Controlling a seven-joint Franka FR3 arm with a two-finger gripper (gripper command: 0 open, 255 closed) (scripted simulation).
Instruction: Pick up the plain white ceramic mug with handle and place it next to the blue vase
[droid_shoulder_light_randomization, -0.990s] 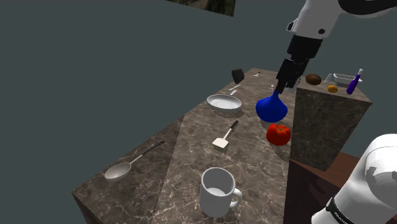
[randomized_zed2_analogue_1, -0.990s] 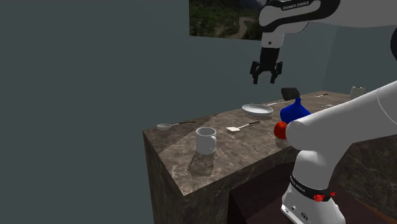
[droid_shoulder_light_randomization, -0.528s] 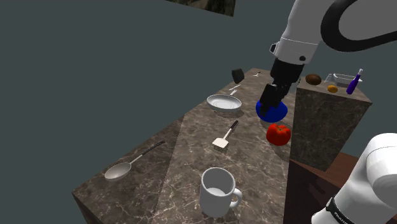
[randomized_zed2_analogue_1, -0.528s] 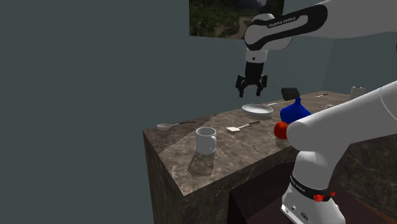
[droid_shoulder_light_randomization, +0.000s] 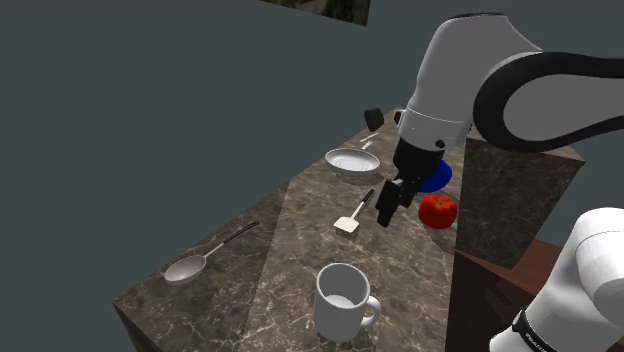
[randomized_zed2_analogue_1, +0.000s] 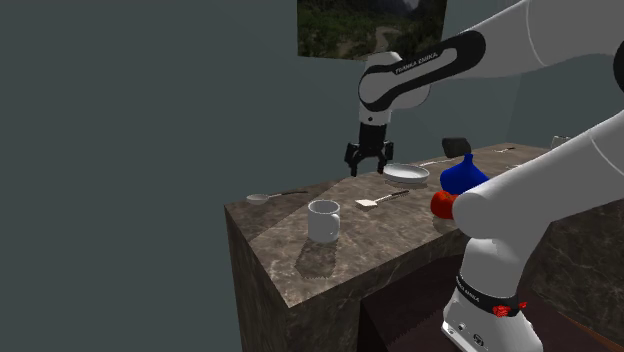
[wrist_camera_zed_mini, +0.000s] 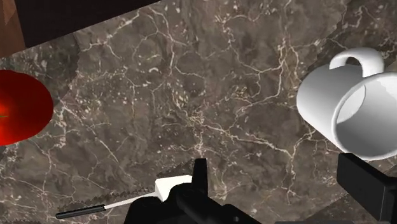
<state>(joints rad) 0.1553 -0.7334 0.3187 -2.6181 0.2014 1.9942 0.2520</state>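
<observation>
Your gripper (droid_shoulder_light_randomization: 388, 205) hangs over the middle of the marble counter (droid_shoulder_light_randomization: 300, 240) with its fingers spread apart and nothing between them. The spread shows plainly in the wrist view, where the gripper (wrist_camera_zed_mini: 273, 167) looks down on bare stone.

In the shoulder view, the white mug (droid_shoulder_light_randomization: 343, 300) stands upright near the counter's end, between six and seven o'clock from the gripper and well apart from it. Its handle (droid_shoulder_light_randomization: 372, 312) points to about four o'clock. The blue vase (droid_shoulder_light_randomization: 436, 181) is partly hidden behind the arm, at about two o'clock from the gripper. A red tomato (droid_shoulder_light_randomization: 437, 211) sits at the vase's six o'clock.

You are in the approach, so carry the hand on toward the mug before you lower it. Pass above the spatula (droid_shoulder_light_randomization: 355, 212) rather than through it. I would put one finger inside the rim and one outside, on the wall opposite the handle, and close only once the wall sits deep between them. A shallow pinch may let the mug swing. For the set-down, the open stone at the vase's eight o'clock looks safest, since it is clear of the tomato.
</observation>
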